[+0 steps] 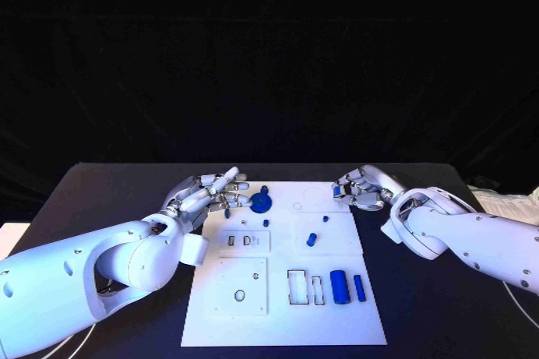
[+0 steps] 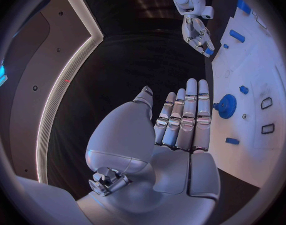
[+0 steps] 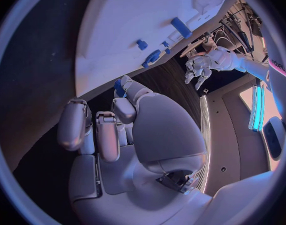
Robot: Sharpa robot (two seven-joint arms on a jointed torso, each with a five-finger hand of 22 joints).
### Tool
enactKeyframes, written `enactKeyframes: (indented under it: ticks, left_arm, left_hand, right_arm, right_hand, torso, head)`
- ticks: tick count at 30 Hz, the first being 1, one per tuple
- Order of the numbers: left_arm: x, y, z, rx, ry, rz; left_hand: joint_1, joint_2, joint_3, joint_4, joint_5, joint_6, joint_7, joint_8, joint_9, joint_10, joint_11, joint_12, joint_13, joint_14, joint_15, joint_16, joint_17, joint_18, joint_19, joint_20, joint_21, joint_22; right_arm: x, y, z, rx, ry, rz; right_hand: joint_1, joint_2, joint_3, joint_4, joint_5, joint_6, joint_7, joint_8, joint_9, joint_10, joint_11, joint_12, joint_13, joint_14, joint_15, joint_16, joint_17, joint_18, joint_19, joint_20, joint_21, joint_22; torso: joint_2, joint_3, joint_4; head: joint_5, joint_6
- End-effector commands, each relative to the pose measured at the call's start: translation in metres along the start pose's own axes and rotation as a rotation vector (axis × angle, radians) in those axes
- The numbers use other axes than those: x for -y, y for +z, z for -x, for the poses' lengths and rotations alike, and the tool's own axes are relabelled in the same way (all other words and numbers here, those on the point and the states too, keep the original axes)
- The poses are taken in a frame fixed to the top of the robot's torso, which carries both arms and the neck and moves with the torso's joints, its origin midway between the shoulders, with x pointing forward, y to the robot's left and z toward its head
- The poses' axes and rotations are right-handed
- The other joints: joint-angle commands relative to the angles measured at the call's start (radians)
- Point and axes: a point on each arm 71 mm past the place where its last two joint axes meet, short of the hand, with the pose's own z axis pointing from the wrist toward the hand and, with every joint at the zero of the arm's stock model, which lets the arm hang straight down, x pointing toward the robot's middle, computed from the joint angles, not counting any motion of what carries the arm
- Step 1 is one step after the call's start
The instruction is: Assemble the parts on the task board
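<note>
One small blue part (image 1: 338,191) in right hand (image 1: 360,189)

The board (image 1: 337,328) lies in the middle of the worktop (image 1: 101,188). A gear (image 1: 261,201) sits near its far edge, a peg (image 1: 311,238) at its centre, and two cylinders (image 1: 339,286) side by side at its near right, just right of a slot (image 1: 297,286).

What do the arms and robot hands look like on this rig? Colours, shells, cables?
Both arms are glossy white, with rounded shells and small dark screw holes. The left robot hand and right robot hand are silver metal with segmented fingers and smooth pale pads on the palm side. A thin white cable runs beside the left arm near the table edge. Some printed lettering is visible on the left arm.
</note>
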Motion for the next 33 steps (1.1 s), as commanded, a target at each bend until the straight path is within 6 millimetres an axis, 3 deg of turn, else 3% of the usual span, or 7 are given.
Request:
enactKeyframes:
  ticks: [1, 5, 10, 18, 21, 26, 33]
  left_arm:
    - [0.0, 0.001, 0.0, -0.019, -0.01, -0.008]
    - [0.0, 0.003, 0.003, -0.01, -0.006, -0.009]
    - [0.0, 0.004, 0.01, 0.005, 0.0, -0.011]
    - [0.0, 0.005, 0.02, 0.02, 0.006, -0.015]
    - [0.0, 0.006, 0.022, 0.022, 0.007, -0.016]
    - [-0.001, 0.007, 0.022, 0.016, 0.004, -0.017]
    - [-0.002, 0.009, 0.02, -0.001, -0.003, -0.015]
  left_hand:
    - [0.003, 0.005, -0.002, -0.004, 0.001, -0.007, 0.012, -0.004, 0.0, -0.002, 0.002, -0.007, -0.001, -0.005, 0.001, 0.003, 0.001, 0.003, -0.004, 0.004, -0.004, -0.001]
    - [0.004, 0.005, -0.002, -0.004, 0.001, -0.007, 0.012, -0.004, 0.0, -0.002, 0.001, -0.007, -0.001, -0.006, 0.001, 0.003, 0.001, 0.003, -0.004, 0.004, -0.004, -0.002]
    - [0.005, 0.004, -0.003, -0.006, 0.001, -0.007, 0.012, -0.004, 0.0, -0.002, 0.001, -0.007, 0.0, -0.006, 0.001, 0.004, 0.002, 0.003, -0.004, 0.004, -0.004, -0.002]
    - [0.018, -0.008, -0.006, -0.02, 0.001, -0.005, 0.01, -0.005, 0.001, 0.001, 0.0, -0.007, 0.001, -0.011, 0.001, 0.006, 0.008, 0.003, -0.006, 0.004, -0.005, -0.003]
    - [0.022, -0.012, -0.009, -0.026, 0.001, -0.003, 0.009, -0.004, 0.001, 0.004, 0.0, -0.006, 0.001, -0.02, 0.002, 0.002, 0.009, 0.002, -0.012, 0.005, -0.009, -0.006]
    - [0.028, -0.01, -0.016, -0.035, 0.001, 0.001, 0.007, -0.005, 0.001, 0.007, 0.002, -0.009, 0.002, -0.053, 0.01, -0.035, 0.003, 0.001, -0.053, 0.013, -0.038, -0.022]
    - [0.034, -0.001, -0.027, -0.044, 0.001, -0.003, 0.012, -0.013, 0.0, -0.005, 0.014, -0.025, -0.008, -0.114, 0.039, -0.145, -0.046, 0.003, -0.202, 0.049, -0.14, -0.058]
  right_arm:
    - [-0.015, 0.001, -0.004, -0.04, 0.036, -0.053]
    - [-0.038, 0.0, -0.012, -0.071, 0.031, -0.057]
    - [-0.071, 0.002, -0.03, -0.113, -0.013, -0.028]
    - [-0.117, 0.008, -0.061, -0.144, -0.148, 0.095]
    - [-0.128, 0.009, -0.071, -0.15, -0.174, 0.122]
    - [-0.14, 0.012, -0.086, -0.168, -0.203, 0.143]
    - [-0.146, 0.013, -0.108, -0.202, -0.226, 0.148]
  right_hand:
    - [-0.024, -0.011, 0.001, 0.004, 0.013, -0.005, -0.007, 0.021, 0.028, -0.01, 0.003, -0.009, -0.004, 0.086, -0.004, -0.004, 0.174, -0.002, -0.007, 0.001, -0.005, -0.005]
    - [-0.031, -0.015, 0.001, 0.005, 0.021, -0.008, -0.006, 0.019, 0.029, -0.01, 0.004, -0.01, -0.005, 0.085, -0.003, -0.006, 0.172, -0.001, -0.008, 0.002, -0.007, -0.007]
    - [-0.042, -0.021, 0.0, 0.009, 0.028, -0.011, -0.004, 0.017, 0.03, -0.007, 0.005, -0.007, -0.002, 0.086, -0.002, -0.005, 0.173, -0.002, -0.006, 0.003, -0.005, -0.005]
    - [-0.05, -0.026, -0.002, 0.012, 0.031, -0.014, -0.003, 0.014, 0.03, 0.002, 0.006, 0.005, 0.008, 0.087, -0.001, -0.002, 0.178, -0.003, -0.002, 0.003, -0.002, 0.002]
    - [-0.051, -0.026, -0.002, 0.012, 0.032, -0.014, -0.004, 0.014, 0.03, 0.004, 0.006, 0.009, 0.011, 0.087, -0.001, -0.001, 0.179, -0.003, 0.0, 0.003, -0.001, 0.005]
    - [-0.051, -0.027, -0.001, 0.011, 0.034, -0.013, -0.004, 0.014, 0.03, 0.006, 0.005, 0.012, 0.013, 0.087, -0.001, 0.0, 0.18, -0.004, 0.0, 0.004, 0.0, 0.006]
    - [-0.051, -0.028, -0.001, 0.011, 0.035, -0.014, -0.004, 0.013, 0.03, 0.006, 0.005, 0.011, 0.013, 0.087, -0.001, -0.001, 0.179, -0.004, 0.001, 0.004, 0.0, 0.007]
  torso:
    - [-0.001, -0.001, 0.0004]
    - [-0.002, -0.0012, 0.0026]
    - [-0.006, -0.0025, 0.0067]
    - [-0.005, -0.0037, 0.0062]
    - [-0.005, -0.0053, 0.0073]
    - [-0.004, -0.0049, 0.0054]
    - [-0.003, -0.0047, 0.0047]
  head:
    - [0.0, 0.002]
    - [0.001, 0.002]
    - [0.007, -0.007]
    - [0.018, -0.015]
    - [0.022, -0.017]
    - [0.027, -0.018]
    - [0.032, -0.025]
